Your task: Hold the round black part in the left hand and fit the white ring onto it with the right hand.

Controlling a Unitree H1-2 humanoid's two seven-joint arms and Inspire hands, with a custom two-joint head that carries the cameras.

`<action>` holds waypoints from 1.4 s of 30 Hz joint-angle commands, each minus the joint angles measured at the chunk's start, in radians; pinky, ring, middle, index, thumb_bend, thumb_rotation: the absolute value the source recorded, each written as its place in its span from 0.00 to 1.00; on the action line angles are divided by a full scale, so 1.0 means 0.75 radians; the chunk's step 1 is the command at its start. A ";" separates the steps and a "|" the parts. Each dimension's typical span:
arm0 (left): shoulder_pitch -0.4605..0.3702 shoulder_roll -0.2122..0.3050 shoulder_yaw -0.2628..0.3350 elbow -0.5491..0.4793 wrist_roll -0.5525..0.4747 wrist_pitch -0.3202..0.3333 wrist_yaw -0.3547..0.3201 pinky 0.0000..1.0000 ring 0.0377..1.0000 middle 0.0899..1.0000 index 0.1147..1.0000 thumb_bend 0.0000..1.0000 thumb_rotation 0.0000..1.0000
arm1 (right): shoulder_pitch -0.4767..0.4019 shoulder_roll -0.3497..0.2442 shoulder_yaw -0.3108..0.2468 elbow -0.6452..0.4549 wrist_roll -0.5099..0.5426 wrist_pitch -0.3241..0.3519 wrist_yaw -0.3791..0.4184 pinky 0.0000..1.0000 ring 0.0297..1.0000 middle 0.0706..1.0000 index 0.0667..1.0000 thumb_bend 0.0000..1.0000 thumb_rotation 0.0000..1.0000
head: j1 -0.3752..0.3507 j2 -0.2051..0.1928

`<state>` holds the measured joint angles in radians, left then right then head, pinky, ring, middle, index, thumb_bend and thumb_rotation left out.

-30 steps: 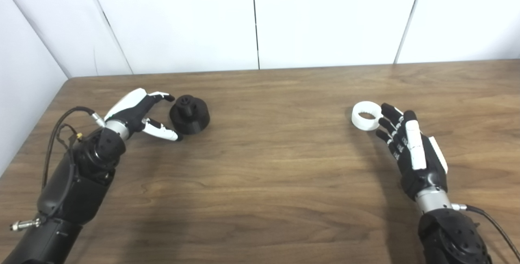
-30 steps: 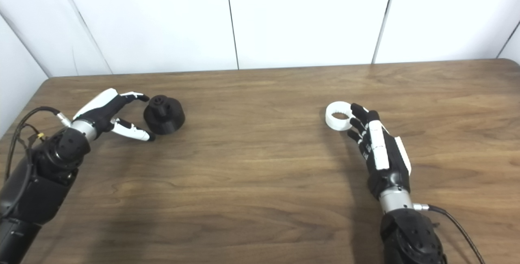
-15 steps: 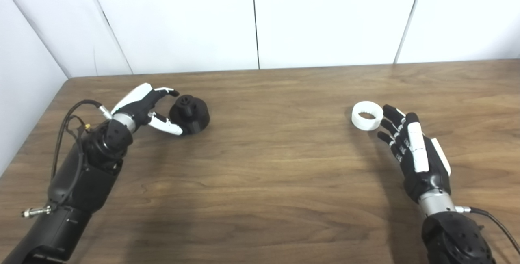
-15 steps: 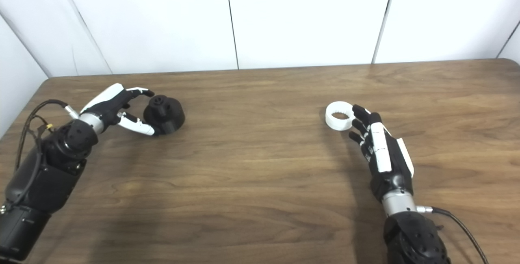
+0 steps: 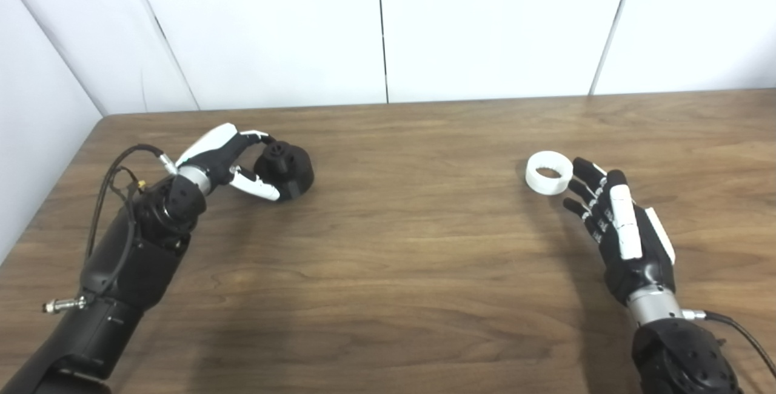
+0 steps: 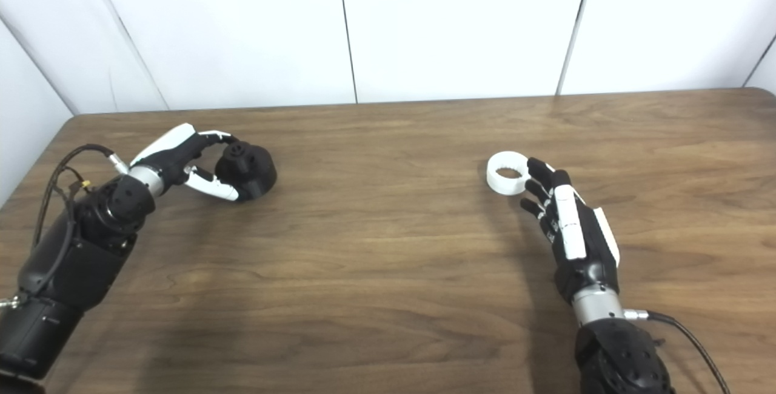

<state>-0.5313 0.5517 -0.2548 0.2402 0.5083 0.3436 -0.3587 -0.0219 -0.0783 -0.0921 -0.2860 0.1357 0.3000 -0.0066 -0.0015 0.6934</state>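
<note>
Left eye view: black part (image 5: 285, 166) sits on table (image 5: 394, 248), left hand (image 5: 227, 157) open around it; looks rigid, best pinched by its rim. Ring (image 5: 548, 172), light and stiff, lies just beyond the open right hand (image 5: 612, 224).

On the table (image 5: 400, 248), the round part (image 5: 285, 169) sits at my far left, well back from the near edge. My left hand (image 5: 221, 156) reaches in from the left and lies just beside it, fingers (image 5: 257, 136) curving over its back edge and thumb (image 5: 257, 184) along its front side; I cannot tell whether they touch it. The ring (image 5: 548, 172) lies flat on the right side, well apart from the part. My right hand (image 5: 618, 230) is in front of it and slightly right, fingertips (image 5: 583, 167) just beside its rim. Several wall panels stand behind the table.
</note>
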 commanded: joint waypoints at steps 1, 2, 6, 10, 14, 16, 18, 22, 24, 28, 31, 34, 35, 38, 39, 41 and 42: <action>-0.077 0.016 0.016 -0.003 0.010 -0.049 0.042 0.88 0.99 0.94 0.82 0.98 0.21 | -0.027 -0.010 -0.002 -0.065 -0.003 -0.022 0.009 0.86 0.91 0.91 0.84 0.61 0.94 | -0.003 0.004; -0.076 0.017 0.016 -0.003 0.010 -0.056 0.042 0.88 0.99 0.94 0.82 0.98 0.21 | -0.026 -0.011 0.000 -0.068 -0.008 -0.020 0.008 0.86 0.91 0.91 0.84 0.61 0.94 | -0.004 0.006; -0.077 0.013 0.016 -0.008 0.011 -0.046 0.031 0.89 1.00 0.94 0.82 0.98 0.22 | -0.022 -0.004 -0.011 -0.078 0.012 -0.013 0.007 0.88 0.91 0.91 0.84 0.62 0.93 | -0.005 0.006; -0.081 0.010 0.009 -0.006 0.019 -0.034 0.024 0.89 1.00 0.95 0.82 0.97 0.21 | -0.018 -0.003 -0.018 -0.078 0.022 -0.015 0.008 0.88 0.92 0.91 0.84 0.62 0.92 | -0.006 0.008; -0.084 0.007 0.003 0.001 0.024 -0.042 0.031 0.87 0.98 0.95 0.81 0.98 0.21 | -0.021 -0.007 -0.018 -0.082 0.019 -0.014 0.008 0.88 0.91 0.91 0.84 0.62 0.92 | -0.006 0.010; -0.086 0.007 -0.001 -0.001 0.029 -0.039 0.027 0.86 0.98 0.94 0.80 0.98 0.20 | -0.022 -0.008 -0.018 -0.085 0.018 -0.011 0.006 0.88 0.91 0.91 0.84 0.63 0.92 | -0.007 0.011; -0.091 0.009 -0.007 -0.001 0.035 -0.032 0.017 0.85 0.97 0.94 0.80 0.98 0.20 | -0.024 -0.006 -0.020 -0.089 0.020 -0.008 0.003 0.87 0.92 0.91 0.84 0.63 0.92 | -0.007 0.013; -0.099 0.015 -0.022 -0.007 0.040 -0.014 -0.005 0.83 0.97 0.94 0.79 0.98 0.21 | -0.028 -0.011 -0.022 -0.091 0.018 -0.017 0.006 0.87 0.92 0.91 0.83 0.61 0.93 | -0.006 0.013; -0.099 0.017 -0.025 -0.008 0.041 -0.010 -0.008 0.83 0.97 0.94 0.79 0.98 0.21 | -0.029 -0.014 -0.022 -0.092 0.018 -0.020 0.009 0.86 0.92 0.90 0.83 0.60 0.93 | -0.006 0.013; -0.097 0.018 -0.028 -0.008 0.052 -0.017 -0.005 0.83 0.97 0.94 0.78 0.98 0.20 | -0.033 -0.010 -0.028 -0.099 0.036 -0.012 0.009 0.88 0.92 0.90 0.83 0.60 0.93 | -0.005 0.014; -0.097 0.015 -0.027 -0.010 0.055 -0.013 -0.006 0.84 0.98 0.94 0.76 0.98 0.19 | -0.034 -0.014 -0.029 -0.098 0.037 -0.017 0.011 0.87 0.92 0.90 0.82 0.59 0.93 | -0.005 0.013; -0.094 0.014 -0.026 -0.016 0.055 -0.007 -0.008 0.84 0.99 0.94 0.75 0.98 0.19 | -0.034 -0.018 -0.028 -0.099 0.028 -0.020 0.009 0.85 0.91 0.90 0.83 0.59 0.92 | -0.003 0.014; -0.094 0.014 -0.026 -0.016 0.057 -0.006 -0.007 0.85 0.99 0.94 0.74 0.97 0.17 | -0.034 -0.018 -0.028 -0.100 0.026 -0.019 0.008 0.85 0.91 0.89 0.83 0.59 0.92 | -0.003 0.014; -0.094 0.014 -0.029 -0.012 0.064 -0.002 -0.004 0.86 1.00 0.95 0.73 0.96 0.15 | -0.036 -0.020 -0.029 -0.100 0.031 -0.020 0.010 0.84 0.90 0.89 0.83 0.59 0.92 | -0.002 0.013; -0.092 0.013 -0.027 -0.013 0.064 0.001 -0.003 0.87 1.00 0.95 0.72 0.95 0.14 | -0.036 -0.020 -0.030 -0.100 0.034 -0.022 0.012 0.84 0.90 0.89 0.83 0.59 0.92 | -0.002 0.013; -0.090 0.012 -0.025 -0.014 0.062 0.006 -0.003 0.88 1.00 0.95 0.71 0.95 0.12 | -0.036 -0.018 -0.031 -0.098 0.037 -0.025 0.012 0.85 0.90 0.89 0.83 0.59 0.92 | -0.001 0.014; -0.090 0.011 -0.024 -0.015 0.062 0.010 -0.003 0.88 1.00 0.95 0.71 0.94 0.11 | -0.036 -0.019 -0.030 -0.098 0.034 -0.027 0.012 0.85 0.90 0.89 0.83 0.59 0.92 | 0.000 0.013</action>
<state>-0.5431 0.5406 -0.2841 0.2429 0.5382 0.3474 -0.3694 -0.0167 -0.0879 -0.1093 -0.3153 0.1508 0.3038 -0.0072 -0.0015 0.7026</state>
